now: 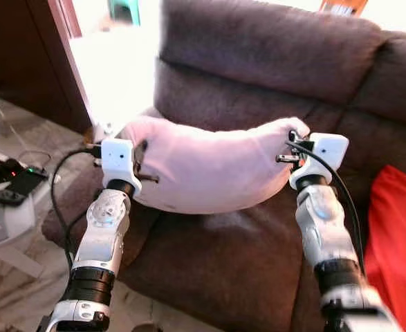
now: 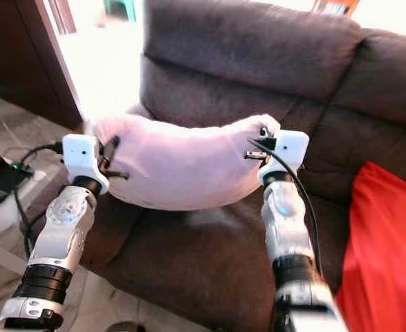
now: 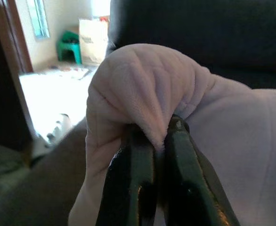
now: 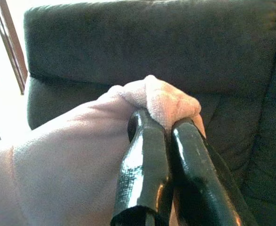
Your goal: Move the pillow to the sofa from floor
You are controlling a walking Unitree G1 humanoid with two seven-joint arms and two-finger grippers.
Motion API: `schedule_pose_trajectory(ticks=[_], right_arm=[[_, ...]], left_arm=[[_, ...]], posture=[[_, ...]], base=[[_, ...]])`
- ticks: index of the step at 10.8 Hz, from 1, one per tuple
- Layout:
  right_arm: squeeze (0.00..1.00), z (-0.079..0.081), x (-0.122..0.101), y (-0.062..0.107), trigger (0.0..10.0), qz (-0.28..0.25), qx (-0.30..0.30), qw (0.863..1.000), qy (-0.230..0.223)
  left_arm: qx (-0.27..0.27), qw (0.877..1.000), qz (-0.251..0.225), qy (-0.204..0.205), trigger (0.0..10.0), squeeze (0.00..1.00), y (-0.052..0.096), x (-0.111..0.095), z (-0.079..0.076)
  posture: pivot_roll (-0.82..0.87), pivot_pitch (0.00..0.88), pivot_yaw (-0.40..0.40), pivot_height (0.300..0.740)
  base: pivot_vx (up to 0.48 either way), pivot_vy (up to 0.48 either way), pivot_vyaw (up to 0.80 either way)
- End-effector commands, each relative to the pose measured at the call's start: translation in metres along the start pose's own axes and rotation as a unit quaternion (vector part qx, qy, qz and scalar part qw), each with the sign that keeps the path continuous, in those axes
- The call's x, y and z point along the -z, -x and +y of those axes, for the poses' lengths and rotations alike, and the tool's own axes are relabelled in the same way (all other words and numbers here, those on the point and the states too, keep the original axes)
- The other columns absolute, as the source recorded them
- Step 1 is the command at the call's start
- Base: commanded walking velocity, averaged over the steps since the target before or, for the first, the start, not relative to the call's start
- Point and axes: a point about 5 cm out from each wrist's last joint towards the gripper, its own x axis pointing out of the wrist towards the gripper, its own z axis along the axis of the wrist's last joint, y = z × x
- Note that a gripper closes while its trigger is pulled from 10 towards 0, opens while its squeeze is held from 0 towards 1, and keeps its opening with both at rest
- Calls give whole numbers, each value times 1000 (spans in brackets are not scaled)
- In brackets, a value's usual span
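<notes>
A pale pink pillow (image 1: 206, 166) hangs sagging between my two arms, just above the seat of the dark brown sofa (image 1: 258, 62). My left gripper (image 1: 142, 153) is shut on the pillow's left corner (image 3: 142, 89), with fabric bunched between the black fingers (image 3: 128, 188). At the other end, my right gripper (image 1: 292, 142) is shut on the right corner (image 4: 163, 101), pinched between its fingers (image 4: 142, 174). The pillow's underside looks close to the seat cushion (image 1: 223, 256); I cannot tell whether it touches.
A red cushion (image 1: 396, 242) lies on the sofa seat at the right. At the left a white stand holds black cables and a black device with small lights. A bright doorway (image 1: 113, 62) opens behind the sofa's left arm.
</notes>
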Motion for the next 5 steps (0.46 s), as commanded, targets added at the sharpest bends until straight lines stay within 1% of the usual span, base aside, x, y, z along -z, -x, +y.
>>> schedule_pose_trajectory(ticks=[1, 2, 3, 4, 5], right_arm=[[0, 0, -14, -11, 10000, -17, -3, 1000, 11], [0, 2, -16, -20, 10000, -7, -7, 1000, 19], [0, 6, -23, -32, 10000, 4, -10, 1000, 23], [0, 7, -26, -35, 10000, 4, -12, 1000, 17], [0, 14, -30, -43, 10000, 17, -20, 1000, -14]], left_arm=[[20, 999, -26, 28, 10000, 0, -6, -19, -5], [40, 998, -13, 37, 10000, 0, -6, -19, -7], [83, 996, 24, 29, 10000, 0, -4, -15, -15], [92, 995, 24, 37, 10000, 0, -3, -16, -18], [79, 996, 16, 46, 10000, 0, -2, -20, -19]], posture=[[97, 78, -83, 740], [104, 79, -89, 740], [113, 82, -97, 740], [115, 86, -100, 740], [122, 94, -109, 740]], base=[[0, 0, 0], [0, 0, 0], [0, 0, 0], [0, 0, 0], [0, 0, 0]])
